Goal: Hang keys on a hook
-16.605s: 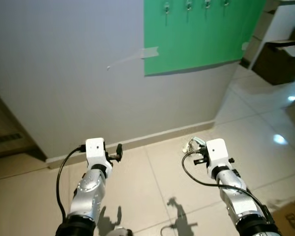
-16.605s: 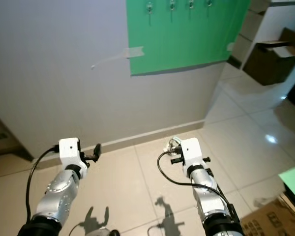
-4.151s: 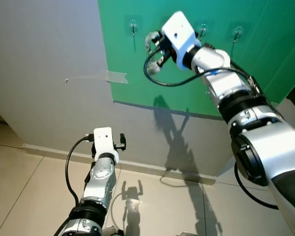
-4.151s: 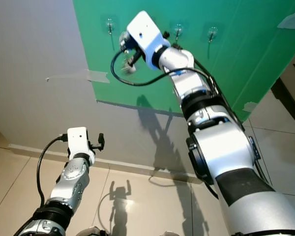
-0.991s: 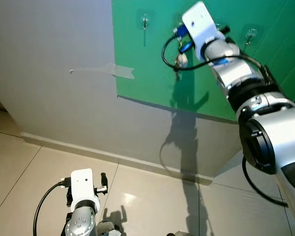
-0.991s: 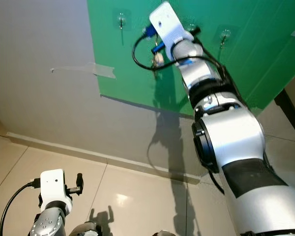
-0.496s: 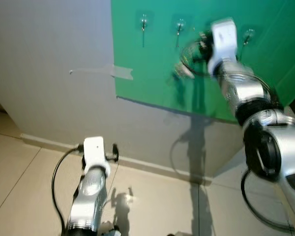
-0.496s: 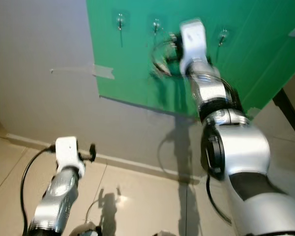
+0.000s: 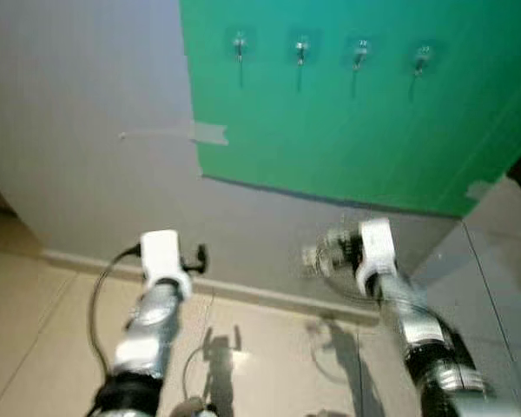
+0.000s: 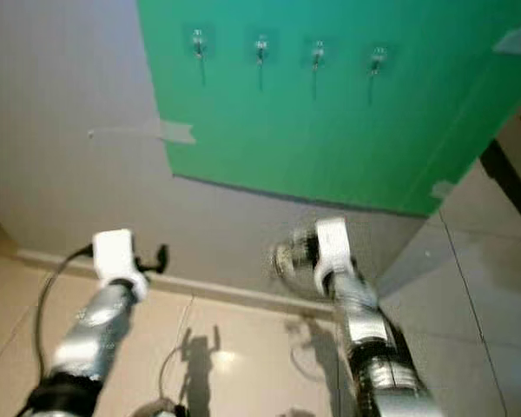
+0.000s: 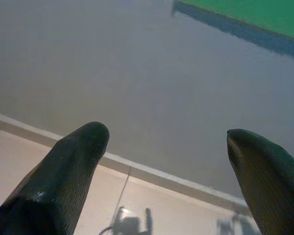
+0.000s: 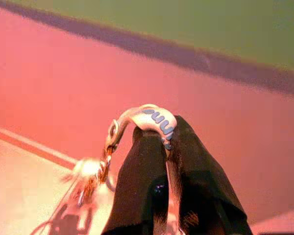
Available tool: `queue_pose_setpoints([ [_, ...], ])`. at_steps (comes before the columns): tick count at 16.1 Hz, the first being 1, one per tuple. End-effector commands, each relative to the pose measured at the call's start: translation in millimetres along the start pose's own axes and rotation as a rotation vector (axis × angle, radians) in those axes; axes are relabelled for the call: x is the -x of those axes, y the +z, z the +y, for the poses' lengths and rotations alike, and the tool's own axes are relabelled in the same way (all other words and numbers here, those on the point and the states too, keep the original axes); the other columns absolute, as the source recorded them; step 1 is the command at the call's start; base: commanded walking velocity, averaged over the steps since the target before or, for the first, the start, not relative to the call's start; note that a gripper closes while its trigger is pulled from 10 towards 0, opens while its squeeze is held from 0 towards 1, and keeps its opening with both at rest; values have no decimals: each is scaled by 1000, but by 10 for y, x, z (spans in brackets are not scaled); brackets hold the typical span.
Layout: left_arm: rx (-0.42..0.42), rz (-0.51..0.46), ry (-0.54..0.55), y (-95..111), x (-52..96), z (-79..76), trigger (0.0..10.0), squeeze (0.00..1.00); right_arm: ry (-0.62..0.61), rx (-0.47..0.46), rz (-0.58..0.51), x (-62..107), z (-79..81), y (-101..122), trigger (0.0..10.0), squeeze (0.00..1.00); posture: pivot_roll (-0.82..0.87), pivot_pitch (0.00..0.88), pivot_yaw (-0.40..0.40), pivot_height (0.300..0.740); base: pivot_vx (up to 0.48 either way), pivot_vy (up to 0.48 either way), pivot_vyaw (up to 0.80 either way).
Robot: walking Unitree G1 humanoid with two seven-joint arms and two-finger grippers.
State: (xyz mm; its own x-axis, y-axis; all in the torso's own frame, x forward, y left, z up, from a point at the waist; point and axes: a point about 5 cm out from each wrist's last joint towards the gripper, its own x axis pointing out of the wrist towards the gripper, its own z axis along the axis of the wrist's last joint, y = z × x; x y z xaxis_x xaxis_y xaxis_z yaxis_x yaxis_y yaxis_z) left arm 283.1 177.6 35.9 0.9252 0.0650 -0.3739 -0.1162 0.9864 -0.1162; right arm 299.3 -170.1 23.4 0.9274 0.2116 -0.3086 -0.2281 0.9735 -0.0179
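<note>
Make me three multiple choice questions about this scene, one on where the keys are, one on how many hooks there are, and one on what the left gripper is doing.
1. Where are the keys?
A. On the leftmost hook
B. In the right gripper, low, near the base of the wall
C. On the floor

2. How many hooks are on the green board?
A. Two
B. Four
C. Six

3. What state is the left gripper in?
A. Open, holding nothing
B. Shut on the keys
C. Shut on a hook

Answers:
1. B: the right wrist view shows the key ring clamped between the black fingers.
2. B: four hooks sit in a row along the top of the board, all bare.
3. A: the left wrist view shows its two fingers spread apart with only wall between them.
</note>
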Motion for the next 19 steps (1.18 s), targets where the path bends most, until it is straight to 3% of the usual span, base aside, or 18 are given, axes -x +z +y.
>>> queue_pose_setpoints([
  [1, 36, -8, -2, 31, 13, 85, 10000, 0, 0, 6, -57, 2, -41, 135, 0, 0, -132, 0, 17, 740, 0, 0, 0],
  [7, -8, -31, -44, 54, -32, -65, 10000, 0, 1, -17, -70, 30, 62, 200, 0, 0, -126, 0, 25, 740, 0, 0, 0],
  [14, -72, -83, -42, 108, -2, -133, 10000, 0, 35, -5, -60, 35, 186, 229, 0, 0, -114, 0, 23, 740, 368, 257, 0],
  [17, -101, -148, -16, 301, 221, -60, 10000, 0, -9, 26, -127, 281, 108, 429, 0, 0, -116, 0, 31, 740, 351, 323, 0],
  [19, -126, -157, -31, 408, 325, -99, 10000, 0, -45, 37, -112, 434, 25, 498, 0, 0, -117, 0, 43, 740, 323, 354, 0],
])
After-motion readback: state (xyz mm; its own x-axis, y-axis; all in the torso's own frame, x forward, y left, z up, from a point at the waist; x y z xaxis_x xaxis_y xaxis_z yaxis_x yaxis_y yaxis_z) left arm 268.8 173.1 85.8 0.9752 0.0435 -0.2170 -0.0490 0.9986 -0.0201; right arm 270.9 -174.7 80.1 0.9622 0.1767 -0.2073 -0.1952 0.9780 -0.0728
